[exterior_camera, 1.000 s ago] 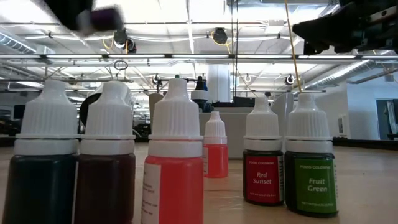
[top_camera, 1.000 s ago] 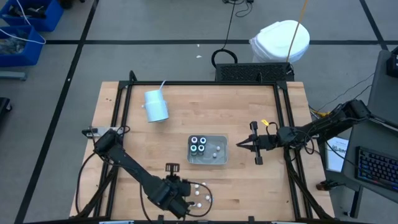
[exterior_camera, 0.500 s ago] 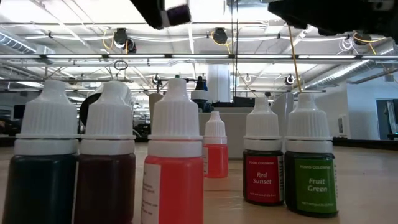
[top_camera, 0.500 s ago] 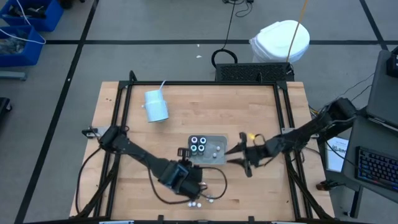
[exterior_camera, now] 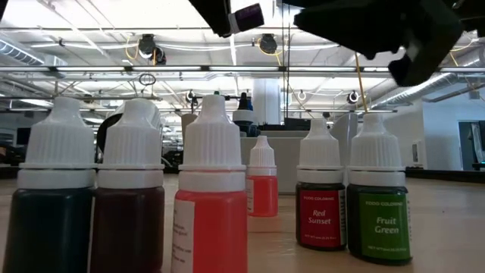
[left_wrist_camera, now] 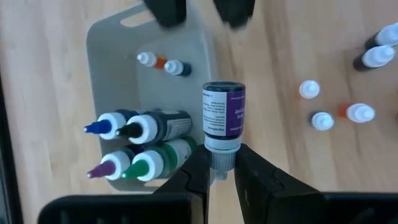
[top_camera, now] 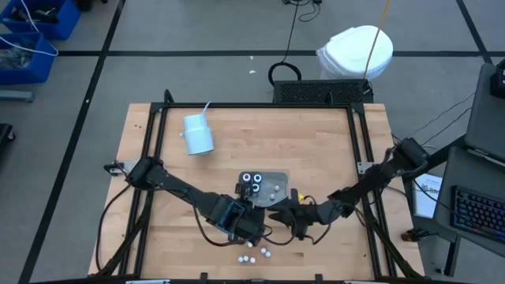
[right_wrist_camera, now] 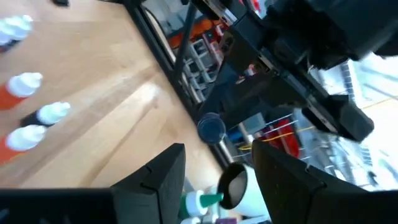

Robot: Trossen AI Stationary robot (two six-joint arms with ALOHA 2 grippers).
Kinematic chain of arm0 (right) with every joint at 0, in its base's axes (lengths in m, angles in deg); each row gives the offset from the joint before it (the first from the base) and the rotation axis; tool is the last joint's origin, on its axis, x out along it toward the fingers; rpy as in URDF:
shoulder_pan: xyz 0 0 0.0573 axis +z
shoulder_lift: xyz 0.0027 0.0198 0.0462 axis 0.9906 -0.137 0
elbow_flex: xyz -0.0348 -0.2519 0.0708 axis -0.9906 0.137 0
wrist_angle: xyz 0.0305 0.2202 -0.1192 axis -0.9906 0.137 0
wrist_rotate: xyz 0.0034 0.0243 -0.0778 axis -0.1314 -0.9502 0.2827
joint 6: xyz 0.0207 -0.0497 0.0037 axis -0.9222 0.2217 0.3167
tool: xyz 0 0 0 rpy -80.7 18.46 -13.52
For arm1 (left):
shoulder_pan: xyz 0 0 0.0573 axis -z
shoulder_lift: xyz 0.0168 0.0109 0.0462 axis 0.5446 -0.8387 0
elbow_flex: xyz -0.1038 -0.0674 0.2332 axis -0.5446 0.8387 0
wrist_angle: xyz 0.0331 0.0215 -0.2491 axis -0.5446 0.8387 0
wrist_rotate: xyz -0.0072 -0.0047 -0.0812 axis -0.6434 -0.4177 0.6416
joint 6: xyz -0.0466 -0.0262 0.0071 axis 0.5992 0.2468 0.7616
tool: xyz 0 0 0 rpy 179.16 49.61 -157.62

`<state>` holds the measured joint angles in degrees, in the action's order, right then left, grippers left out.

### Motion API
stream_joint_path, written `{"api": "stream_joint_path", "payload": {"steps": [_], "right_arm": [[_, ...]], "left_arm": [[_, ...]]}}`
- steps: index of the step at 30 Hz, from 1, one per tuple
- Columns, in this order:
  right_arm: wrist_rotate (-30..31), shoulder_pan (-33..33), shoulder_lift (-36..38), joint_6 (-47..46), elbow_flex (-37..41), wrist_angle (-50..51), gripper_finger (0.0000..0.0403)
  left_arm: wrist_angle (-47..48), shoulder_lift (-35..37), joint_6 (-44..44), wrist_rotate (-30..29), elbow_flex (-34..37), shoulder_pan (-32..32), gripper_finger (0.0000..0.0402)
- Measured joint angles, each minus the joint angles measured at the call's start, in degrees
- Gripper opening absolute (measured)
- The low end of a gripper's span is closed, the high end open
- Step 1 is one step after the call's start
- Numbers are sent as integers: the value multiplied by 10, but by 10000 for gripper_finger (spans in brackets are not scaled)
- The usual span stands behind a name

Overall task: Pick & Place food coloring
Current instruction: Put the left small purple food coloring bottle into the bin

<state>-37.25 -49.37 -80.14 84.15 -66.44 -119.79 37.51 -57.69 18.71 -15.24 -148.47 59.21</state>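
Food coloring bottle (left_wrist_camera: 224,115) — cap pinched in left hand (left_wrist_camera: 219,177), above tray (left_wrist_camera: 112,50)

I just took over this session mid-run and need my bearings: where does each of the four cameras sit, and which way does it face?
High view: overhead, straight down on the table, tray and both arms.
Low view: at tabletop height, level past standing food coloring bottles; arms overhead.
Left wrist view: over the tray; the left gripper pinches a purple-labelled bottle.
Right wrist view: between the open right gripper fingers toward the left arm.
Shared: high and left wrist views show the tray's bottles.
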Motion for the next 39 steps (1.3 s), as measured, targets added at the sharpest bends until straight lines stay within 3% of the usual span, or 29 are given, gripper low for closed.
{"api": "stream_joint_path", "payload": {"steps": [12,19,39], "right_arm": [[12,0,-61,79,-13,-113,175],[10,-2,-61,56,-37,-43,178],[7,-18,-61,20,-41,-43,174]], "left_arm": [[-5,0,0,1,0,-4,51],[-15,0,-7,1,0,-13,51],[-41,0,-20,12,0,-15,51]]}}
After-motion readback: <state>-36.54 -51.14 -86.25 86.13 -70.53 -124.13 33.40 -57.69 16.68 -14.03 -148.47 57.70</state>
